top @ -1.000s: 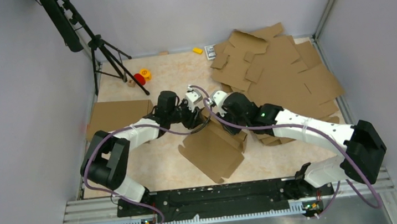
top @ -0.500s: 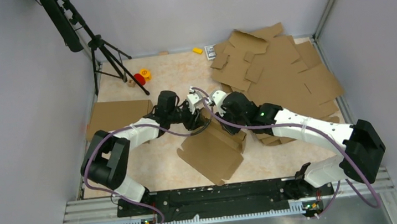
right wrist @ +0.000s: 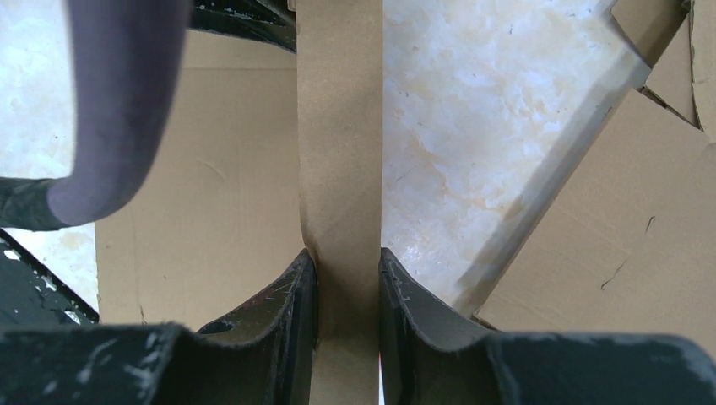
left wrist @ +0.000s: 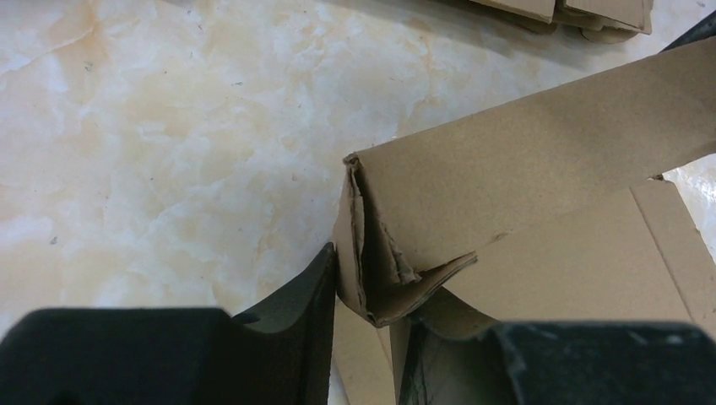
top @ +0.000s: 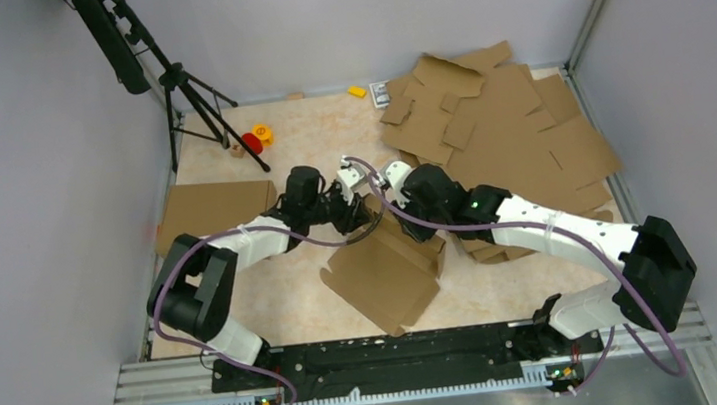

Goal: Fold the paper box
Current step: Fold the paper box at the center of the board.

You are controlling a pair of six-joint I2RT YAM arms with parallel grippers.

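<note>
The brown corrugated cardboard paper box [top: 382,275] lies near the middle of the pale marble-patterned table [top: 284,301], its wide flat panel spreading toward 6 o'clock, nearest the arm bases. Its far rim is raised and both pincers meet there. The left gripper [left wrist: 367,291] stands at about 11 o'clock of the box. Its narrowed jaws bracket a crumpled, folded-in corner that fills the gap and appears pinched, probably to pin the tucked flap while the wall is stood up. The right gripper [right wrist: 346,257], at about 12 o'clock, is clamped tight on an upright strip of the box's wall [right wrist: 338,126]. That strip runs straight away from its fingers toward 12 o'clock in the wrist view, likely to hold the side vertical against the other arm's push. Beyond the pincers, at 2 o'clock, lies a loose heap of flat brown cardboard blanks [top: 508,136]. At 10 o'clock stands a black tripod [top: 187,90]
</note>
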